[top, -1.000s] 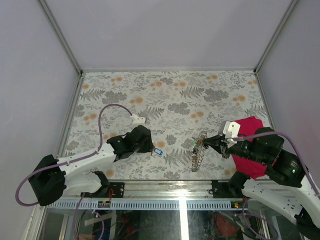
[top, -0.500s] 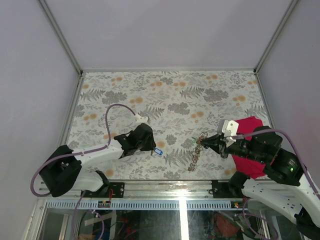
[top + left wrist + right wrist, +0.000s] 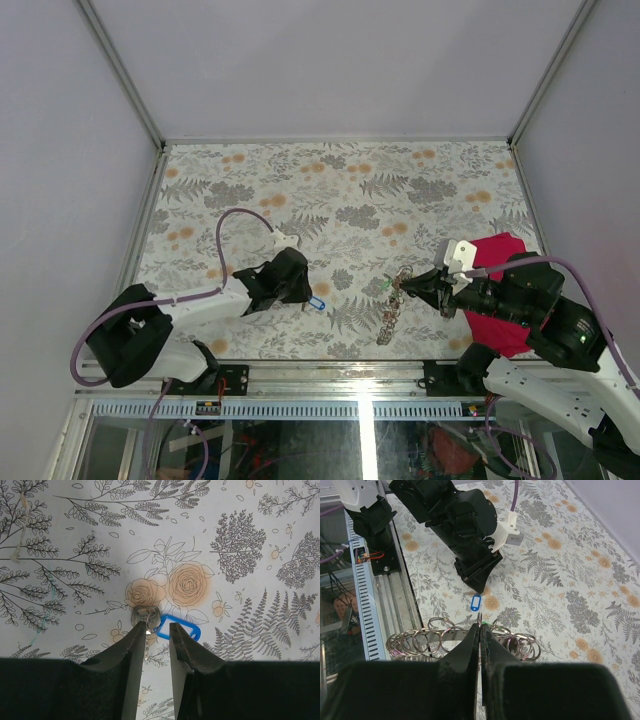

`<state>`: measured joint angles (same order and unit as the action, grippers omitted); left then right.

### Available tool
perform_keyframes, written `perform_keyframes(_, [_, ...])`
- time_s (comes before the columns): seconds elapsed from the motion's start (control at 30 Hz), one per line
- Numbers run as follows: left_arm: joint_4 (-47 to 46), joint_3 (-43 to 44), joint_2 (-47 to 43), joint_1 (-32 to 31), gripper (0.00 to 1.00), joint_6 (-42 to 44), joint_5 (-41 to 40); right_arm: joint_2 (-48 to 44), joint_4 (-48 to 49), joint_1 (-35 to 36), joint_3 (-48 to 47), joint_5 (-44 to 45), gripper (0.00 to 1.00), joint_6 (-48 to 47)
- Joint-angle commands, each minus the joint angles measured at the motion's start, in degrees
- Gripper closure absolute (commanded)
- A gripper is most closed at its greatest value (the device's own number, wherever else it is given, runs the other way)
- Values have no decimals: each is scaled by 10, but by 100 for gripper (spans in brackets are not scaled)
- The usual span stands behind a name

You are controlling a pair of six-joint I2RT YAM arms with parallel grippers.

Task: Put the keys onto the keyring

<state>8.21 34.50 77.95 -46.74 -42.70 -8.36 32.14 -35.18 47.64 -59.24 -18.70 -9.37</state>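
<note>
Closing now, the left gripper (image 3: 157, 625), fingers (image 3: 131, 660) slightly apart astride the flat key (image 3: 180, 630), could flick it aside, while the right gripper (image 3: 479, 627) is clamped shut on the keyring (image 3: 442, 626).

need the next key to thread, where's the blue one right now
In the top view the blue key is left of centre, at the left tool's tips, apart from the keyring to its right.
</note>
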Motion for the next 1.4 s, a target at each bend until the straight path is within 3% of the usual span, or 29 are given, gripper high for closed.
perform_keyframes(0.0, [-33, -4, 9, 5, 74, 6, -9, -2, 70, 2, -6, -13, 99, 11])
perform_keyframes(0.67, [-69, -22, 37, 6, 81, -3, 11, -10, 67, 2, -1, -10, 99, 15])
perform_keyframes(1.0, [-70, -24, 29, 6, 100, 3, 12, -11, 65, 2, -1, -9, 99, 16])
perform_keyframes(1.37, [-64, -12, -40, 5, 100, 74, 18, -14, 76, 2, 6, 14, 99, 13])
